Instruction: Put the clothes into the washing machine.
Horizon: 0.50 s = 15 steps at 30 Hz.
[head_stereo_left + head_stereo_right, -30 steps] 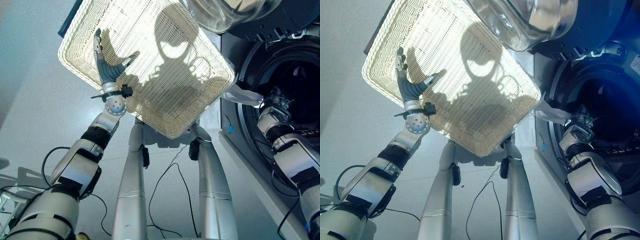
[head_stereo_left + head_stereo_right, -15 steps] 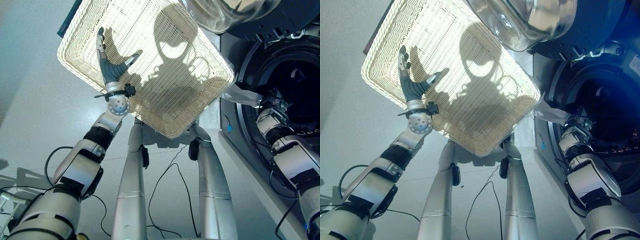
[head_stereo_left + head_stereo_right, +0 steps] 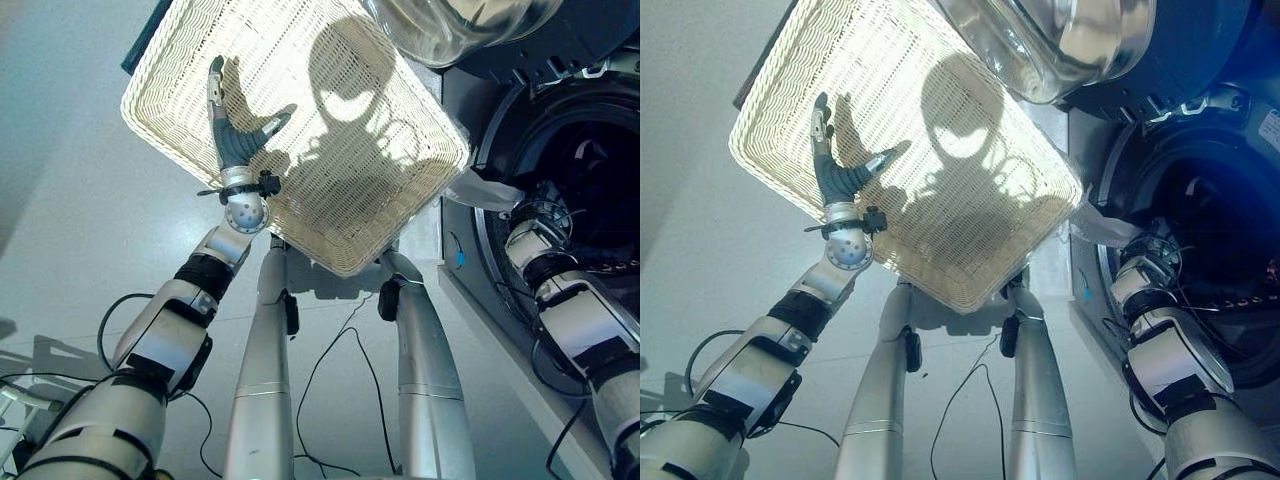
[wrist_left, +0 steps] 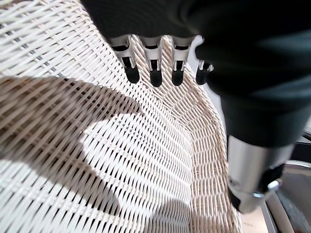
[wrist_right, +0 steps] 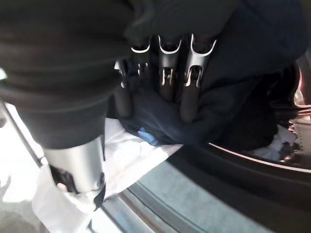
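The right hand (image 5: 165,73) reaches toward the drum opening, its fingers (image 5: 189,92) straight and side by side, their tips resting on a dark cloth (image 5: 165,121) bunched at the washer's mouth. The thumb (image 5: 77,165) stands apart from them. A white cloth (image 5: 126,155) lies under the dark one and hangs over the door rim (image 5: 233,160). Another pale piece (image 5: 282,141) lies deeper in the drum.

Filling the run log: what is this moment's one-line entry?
left hand: open over wicker basket | right hand: pressing dark clothes into washing machine
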Motion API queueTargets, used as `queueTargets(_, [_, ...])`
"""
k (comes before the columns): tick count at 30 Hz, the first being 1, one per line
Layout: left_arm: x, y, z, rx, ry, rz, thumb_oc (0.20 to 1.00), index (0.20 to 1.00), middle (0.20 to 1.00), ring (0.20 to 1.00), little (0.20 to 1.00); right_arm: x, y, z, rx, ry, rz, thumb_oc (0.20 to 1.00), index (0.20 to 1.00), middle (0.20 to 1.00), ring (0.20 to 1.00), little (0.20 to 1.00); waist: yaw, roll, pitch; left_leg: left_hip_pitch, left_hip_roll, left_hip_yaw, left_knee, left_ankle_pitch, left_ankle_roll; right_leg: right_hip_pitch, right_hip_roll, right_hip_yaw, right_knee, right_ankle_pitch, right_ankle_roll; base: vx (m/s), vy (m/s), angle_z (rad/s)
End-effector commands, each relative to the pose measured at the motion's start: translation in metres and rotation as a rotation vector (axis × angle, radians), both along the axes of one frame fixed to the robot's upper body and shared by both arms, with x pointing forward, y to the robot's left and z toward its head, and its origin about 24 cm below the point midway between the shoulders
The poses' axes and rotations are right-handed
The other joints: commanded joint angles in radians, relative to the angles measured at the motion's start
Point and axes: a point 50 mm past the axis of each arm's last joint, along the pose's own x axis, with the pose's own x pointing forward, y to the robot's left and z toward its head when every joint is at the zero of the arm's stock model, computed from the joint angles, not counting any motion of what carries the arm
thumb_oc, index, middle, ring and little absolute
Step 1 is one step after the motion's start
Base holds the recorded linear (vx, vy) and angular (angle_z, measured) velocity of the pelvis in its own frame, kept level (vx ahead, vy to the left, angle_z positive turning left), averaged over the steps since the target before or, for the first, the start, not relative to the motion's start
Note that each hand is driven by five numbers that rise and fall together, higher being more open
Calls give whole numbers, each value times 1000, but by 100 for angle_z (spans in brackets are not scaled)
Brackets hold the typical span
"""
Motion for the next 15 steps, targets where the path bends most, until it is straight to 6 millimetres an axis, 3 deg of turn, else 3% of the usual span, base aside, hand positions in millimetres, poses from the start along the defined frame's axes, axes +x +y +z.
queueTargets(1, [-5, -13, 18, -56, -97, -40, 1000, 1000, 1000, 1000, 1000, 6, 51, -49, 91, 217, 211, 1000, 1000, 1000, 1000, 1000, -2, 117, 5, -75, -25, 60, 147, -91, -17, 49, 50, -16, -308, 237, 100, 0, 0, 0])
queueTargets(2, [-5, -13, 18, -56, -97, -40, 1000, 1000, 1000, 1000, 1000, 6, 51, -49, 91, 217, 211, 1000, 1000, 1000, 1000, 1000, -2, 117, 5, -75, -25, 60, 147, -91, -17, 49, 50, -16, -308, 237, 100, 0, 0, 0])
queueTargets(3, [-5, -13, 19, -59, -100, -40, 1000, 1000, 1000, 1000, 1000, 6, 51, -46, 52, 221, 207, 200, 200, 200, 200, 200, -1, 118, 5, -76, -23, 62, 144, -89, -18, 48, 49, -17, -309, 237, 100, 0, 0, 0])
queueTargets(15, [-7, -14, 20, -67, -120, -54, 1000, 1000, 1000, 1000, 1000, 6, 46, -40, 71, 167, 148, 200, 200, 200, 200, 200, 2, 122, 5, -78, -24, 59, 137, -86, -18, 47, 49, -17, -317, 242, 102, -2, 0, -1])
